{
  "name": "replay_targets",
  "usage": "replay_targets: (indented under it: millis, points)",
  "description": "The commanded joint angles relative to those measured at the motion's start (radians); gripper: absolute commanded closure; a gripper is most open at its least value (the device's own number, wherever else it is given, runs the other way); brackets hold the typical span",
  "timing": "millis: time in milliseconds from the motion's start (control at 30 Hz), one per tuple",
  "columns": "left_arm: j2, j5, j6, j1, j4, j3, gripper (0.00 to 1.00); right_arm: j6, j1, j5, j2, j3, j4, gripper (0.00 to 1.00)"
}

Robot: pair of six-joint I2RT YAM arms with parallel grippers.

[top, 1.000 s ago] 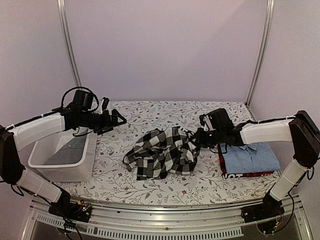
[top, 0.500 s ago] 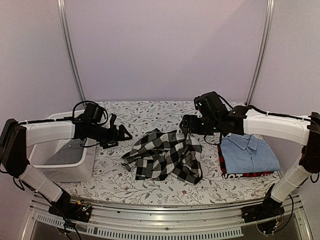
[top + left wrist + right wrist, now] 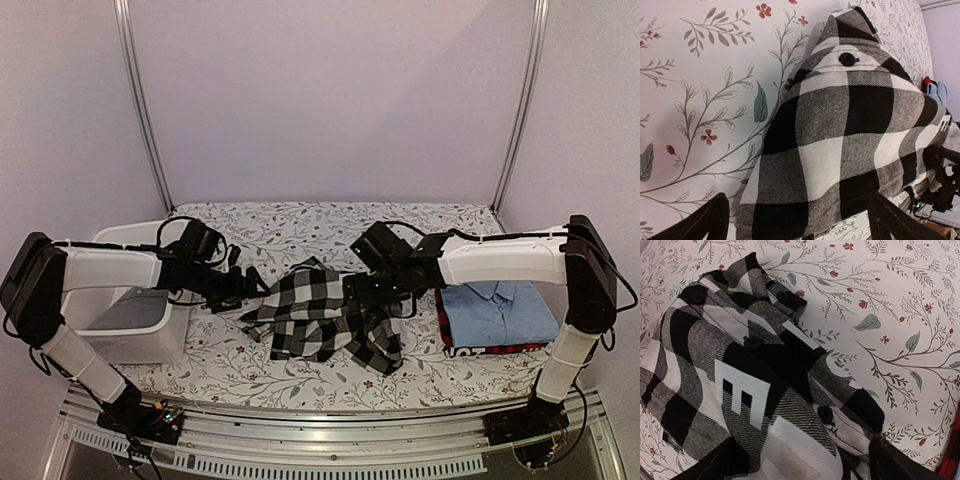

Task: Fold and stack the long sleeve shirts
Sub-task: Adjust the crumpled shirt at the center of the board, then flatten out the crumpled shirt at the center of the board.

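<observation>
Having released the checked shirt (image 3: 312, 322), the right pincer (image 3: 352, 293) gapes wide above it — left pincer (image 3: 250, 289), equally wide, nears for spreading.

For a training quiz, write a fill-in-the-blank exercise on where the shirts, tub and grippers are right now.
1. The left gripper and right gripper both stand ___ over the checked shirt.
2. The blue shirt lies folded ___ the red-and-black shirt.
3. The tub stands on the robot's ___ side.

Missing words: open; on; left.
</observation>
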Motion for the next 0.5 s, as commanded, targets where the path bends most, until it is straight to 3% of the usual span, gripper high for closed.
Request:
replay_targets:
  millis: [0, 300, 467]
  points:
    - [-0.003, -0.023, -0.005, -0.011, 0.024, -0.034, 0.04, 0.001, -0.001, -0.040, 0.026, -0.053, -0.001, 0.12]
    - [-0.018, -0.047, 0.006, -0.007, 0.004, -0.040, 0.04, 0.017, 0.043, -0.189, 0.144, -0.035, 0.085, 0.26]
    - [-0.028, -0.061, 0.024, 0.008, -0.023, -0.028, 0.04, 0.022, 0.063, -0.270, 0.195, 0.033, 0.120, 0.48]
